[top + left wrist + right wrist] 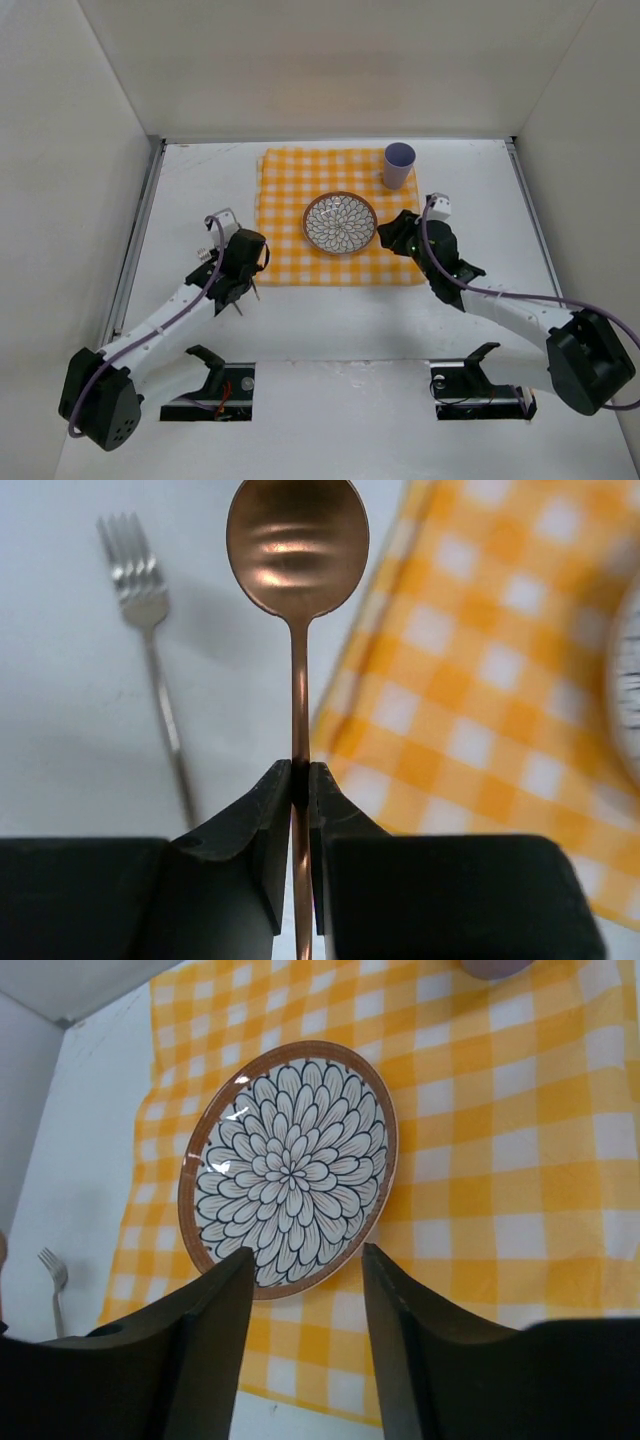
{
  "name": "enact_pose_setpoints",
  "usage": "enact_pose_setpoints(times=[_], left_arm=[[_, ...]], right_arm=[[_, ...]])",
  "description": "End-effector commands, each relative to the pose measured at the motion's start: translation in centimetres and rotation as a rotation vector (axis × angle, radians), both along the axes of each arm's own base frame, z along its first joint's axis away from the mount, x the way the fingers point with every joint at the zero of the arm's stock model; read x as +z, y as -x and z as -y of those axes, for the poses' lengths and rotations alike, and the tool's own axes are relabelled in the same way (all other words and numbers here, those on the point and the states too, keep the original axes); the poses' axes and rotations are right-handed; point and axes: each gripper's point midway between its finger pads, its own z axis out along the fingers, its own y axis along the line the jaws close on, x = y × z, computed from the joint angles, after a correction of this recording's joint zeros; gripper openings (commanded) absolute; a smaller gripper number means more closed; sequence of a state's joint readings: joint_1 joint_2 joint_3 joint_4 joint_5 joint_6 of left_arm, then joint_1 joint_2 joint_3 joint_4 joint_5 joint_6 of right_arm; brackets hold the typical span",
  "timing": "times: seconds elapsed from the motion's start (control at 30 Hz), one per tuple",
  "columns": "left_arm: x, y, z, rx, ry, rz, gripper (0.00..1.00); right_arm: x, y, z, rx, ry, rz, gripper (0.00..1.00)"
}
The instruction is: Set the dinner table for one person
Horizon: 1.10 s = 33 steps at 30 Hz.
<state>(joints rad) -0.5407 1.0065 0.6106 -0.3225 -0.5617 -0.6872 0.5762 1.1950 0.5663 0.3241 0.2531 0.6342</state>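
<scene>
White dinner table (pixel 200 180), wrist-view fork (pixel 157 680), clamped spoon (pixel 297 550)

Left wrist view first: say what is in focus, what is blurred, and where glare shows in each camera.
Left wrist view: the spoon bowl shows banded reflections and is fairly sharp; the fork and checked cloth are soft. Right wrist view: the plate is crisp, small glints on its rim. Top external view: even light, faint shadows.
</scene>
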Motion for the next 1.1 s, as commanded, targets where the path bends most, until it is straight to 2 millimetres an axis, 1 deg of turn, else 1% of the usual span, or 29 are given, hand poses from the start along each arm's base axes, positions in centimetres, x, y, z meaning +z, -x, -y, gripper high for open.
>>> enact_pose_setpoints(times=[0.0, 0.07, 0.13, 0.17, 0.23, 0.27, 0.3, 0.33, 0.37, 0.4, 0.43, 0.47, 0.5, 0.57, 0.67, 0.77, 0.83, 0.93, 1.07], left_arm=[[5.7, -2.3, 3.2, -0.074, 0.034, 0.129, 0.04], [7.4, -3.6, 6.7, -0.141, 0.070, 0.167, 0.04], [8.9, -5.1, 11.4, -0.228, 0.104, 0.219, 0.05], [9.3, -5.7, 13.1, -0.255, 0.115, 0.238, 0.05], [10.4, -7.1, 17.8, -0.331, 0.150, 0.268, 0.05], [10.8, -7.5, 19.3, -0.356, 0.167, 0.276, 0.05], [11.1, -8.0, 21.4, -0.387, 0.185, 0.282, 0.05], [11.3, -8.4, 23.5, -0.419, 0.198, 0.288, 0.05], [11.4, -8.9, 24.7, -0.433, 0.208, 0.295, 0.05], [11.4, -9.3, 26.4, -0.448, 0.222, 0.300, 0.05], [11.2, -9.8, 28.0, -0.461, 0.229, 0.303, 0.05], [11.0, -10.2, 29.4, -0.472, 0.237, 0.303, 0.05], [10.8, -10.6, 30.4, -0.478, 0.244, 0.300, 0.05], [9.9, -11.1, 33.1, -0.503, 0.264, 0.287, 0.05], [8.8, -11.7, 36.2, -0.516, 0.300, 0.277, 0.05], [7.8, -12.3, 37.9, -0.513, 0.313, 0.271, 0.05], [7.0, -12.6, 38.6, -0.504, 0.323, 0.263, 0.05], [5.7, -12.9, 39.4, -0.495, 0.332, 0.242, 0.05], [4.0, -13.2, 39.6, -0.470, 0.333, 0.222, 0.05]], right_arm=[[1.9, -0.7, 1.9, -0.084, -0.030, 0.077, 0.56], [1.6, -0.9, 3.5, -0.146, -0.019, 0.074, 0.62], [1.7, -1.1, 4.9, -0.197, -0.026, 0.076, 0.66], [1.8, -1.0, 5.3, -0.212, -0.032, 0.079, 0.67], [1.9, -1.0, 6.6, -0.254, -0.042, 0.086, 0.69], [1.8, -1.1, 7.3, -0.278, -0.047, 0.086, 0.71], [1.8, -1.0, 7.9, -0.297, -0.053, 0.086, 0.73], [1.8, -0.9, 8.2, -0.308, -0.063, 0.082, 0.78], [1.9, -0.9, 8.6, -0.322, -0.070, 0.081, 0.81], [1.9, -0.8, 9.0, -0.335, -0.072, 0.079, 0.87], [1.9, -0.8, 9.4, -0.350, -0.073, 0.079, 0.95], [1.9, -0.8, 9.9, -0.364, -0.074, 0.080, 1.00], [1.9, -0.7, 10.3, -0.374, -0.076, 0.079, 1.00], [2.0, -0.6, 10.4, -0.374, -0.099, 0.078, 1.00], [2.6, -0.3, 10.9, -0.386, -0.103, 0.093, 1.00], [2.9, -0.2, 11.8, -0.410, -0.112, 0.103, 1.00], [3.3, 0.1, 12.0, -0.417, -0.118, 0.117, 1.00], [3.8, 0.4, 12.9, -0.454, -0.123, 0.140, 1.00], [3.5, 0.0, 12.3, -0.435, -0.117, 0.126, 1.00]])
